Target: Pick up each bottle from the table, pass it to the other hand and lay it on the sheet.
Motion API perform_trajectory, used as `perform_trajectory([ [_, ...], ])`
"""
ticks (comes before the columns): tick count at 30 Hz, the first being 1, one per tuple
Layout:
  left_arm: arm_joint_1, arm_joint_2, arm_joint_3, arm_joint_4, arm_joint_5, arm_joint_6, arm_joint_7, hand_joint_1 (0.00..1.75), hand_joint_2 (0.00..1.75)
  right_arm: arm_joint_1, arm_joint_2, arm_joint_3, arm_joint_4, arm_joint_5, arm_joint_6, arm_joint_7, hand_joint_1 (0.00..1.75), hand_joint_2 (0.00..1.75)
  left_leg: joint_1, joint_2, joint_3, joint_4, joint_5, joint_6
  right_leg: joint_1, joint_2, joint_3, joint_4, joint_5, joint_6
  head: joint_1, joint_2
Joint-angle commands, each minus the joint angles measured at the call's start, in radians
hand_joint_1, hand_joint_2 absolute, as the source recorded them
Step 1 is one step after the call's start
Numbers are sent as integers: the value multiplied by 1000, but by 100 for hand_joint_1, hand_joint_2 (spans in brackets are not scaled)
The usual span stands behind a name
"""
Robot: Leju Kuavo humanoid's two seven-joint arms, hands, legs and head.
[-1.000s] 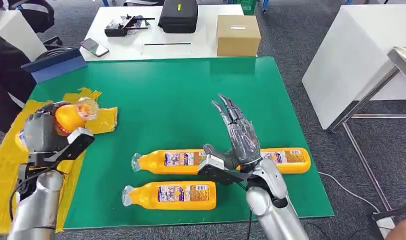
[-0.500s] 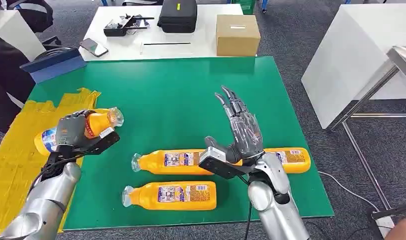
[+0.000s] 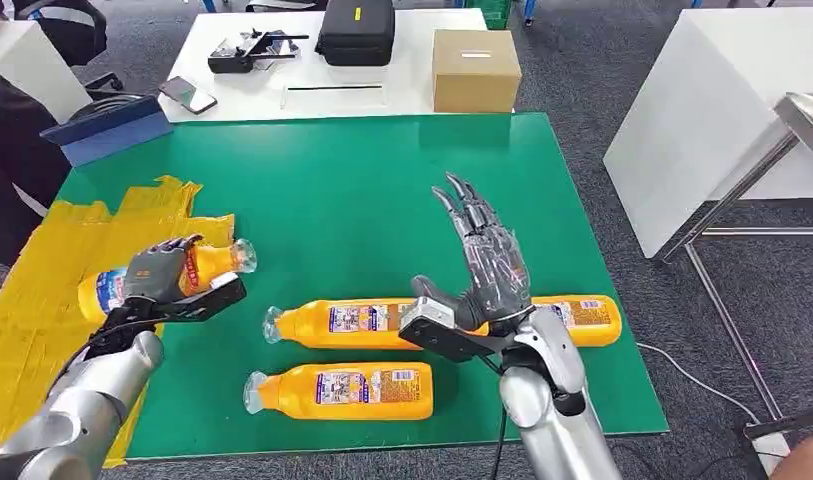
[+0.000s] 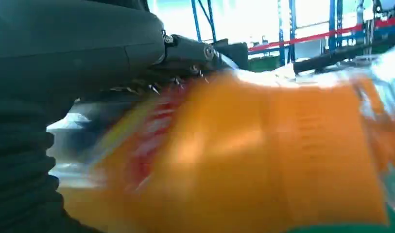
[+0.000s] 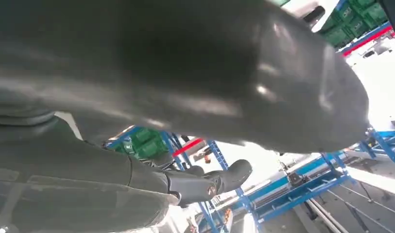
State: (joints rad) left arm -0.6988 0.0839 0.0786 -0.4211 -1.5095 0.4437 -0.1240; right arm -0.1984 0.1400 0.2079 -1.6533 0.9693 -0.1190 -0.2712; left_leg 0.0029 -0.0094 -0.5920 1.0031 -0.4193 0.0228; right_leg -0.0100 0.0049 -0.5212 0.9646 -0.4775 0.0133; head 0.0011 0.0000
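My left hand [image 3: 162, 279] grips an orange juice bottle [image 3: 214, 264] around its middle and holds it nearly level, cap toward the green mat [image 3: 332, 180], over the inner edge of the yellow sheet [image 3: 27, 320]. In the left wrist view the bottle [image 4: 263, 155] is a blur next to the hand [image 4: 64, 68]. My right hand [image 3: 485, 268] is raised with fingers spread and holds nothing; the right wrist view shows its palm [image 5: 185, 73]. Three more bottles lie on the mat: one [image 3: 342, 322] left of the right hand, one [image 3: 582, 318] partly behind it, one [image 3: 337, 388] nearest me.
A white table behind the mat carries a cardboard box [image 3: 475, 68], a black case [image 3: 356, 30] and a phone [image 3: 189, 95]. A blue flat object [image 3: 107, 125] lies at the mat's far left corner. Another white table [image 3: 712, 110] stands to the right.
My left hand has come down and swung right, turning the bottle from pointing up at me to lying nearly level at the sheet's edge. The right hand has barely moved.
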Motion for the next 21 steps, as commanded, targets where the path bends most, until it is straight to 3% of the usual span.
perform_trajectory([
  [1, -60, 14, -45, 103, -8, 11, 7, 0, 0, 1, 15, -45, -8, 5, 15, 6, 0, 0, 0, -1, 0, 1, 0, -1, 0, -2, 1, 0, 0, -1, 0, 0],
  [7, -52, 1, -17, 82, -11, 39, -11, 0, 0, 14, 15, -49, -12, 16, 17, 6, 0, 0, 0, -1, 1, 1, 0, -2, 0, -2, 2, 0, 0, -1, 0, 0],
  [10, -46, -13, 57, 64, 83, 72, -109, 0, 0, 20, 27, -61, -32, 38, 32, 22, 0, 0, 0, -1, 0, 0, 0, -1, 0, -2, 1, 0, 0, -1, 0, 0],
  [12, -50, -30, 178, 47, 260, 27, -253, 0, 0, 33, 32, -73, -52, 53, 37, 31, 0, 0, 0, -1, 0, 1, 0, -2, 0, -2, 1, 1, -1, -1, 0, 0],
  [17, -50, -25, 178, 44, 262, 21, -255, 0, 0, 38, 31, -75, -55, 54, 37, 30, 0, 0, 0, -1, 1, 1, 0, -2, 0, -2, 1, 0, -1, -1, 0, 0],
  [19, -61, -38, 276, 31, 425, -89, -350, 0, 0, 43, 30, -83, -55, 71, 36, 35, 0, 0, 0, -1, 1, 1, 0, -2, 0, -2, 1, 1, -1, -1, 0, 0],
  [21, -66, -44, 403, -10, 661, -312, -466, 0, 0, 50, 25, -99, -52, 76, 39, 40, 0, 0, 0, -2, 1, 1, 0, -2, 0, -3, 1, 1, -1, -1, 0, 0],
])
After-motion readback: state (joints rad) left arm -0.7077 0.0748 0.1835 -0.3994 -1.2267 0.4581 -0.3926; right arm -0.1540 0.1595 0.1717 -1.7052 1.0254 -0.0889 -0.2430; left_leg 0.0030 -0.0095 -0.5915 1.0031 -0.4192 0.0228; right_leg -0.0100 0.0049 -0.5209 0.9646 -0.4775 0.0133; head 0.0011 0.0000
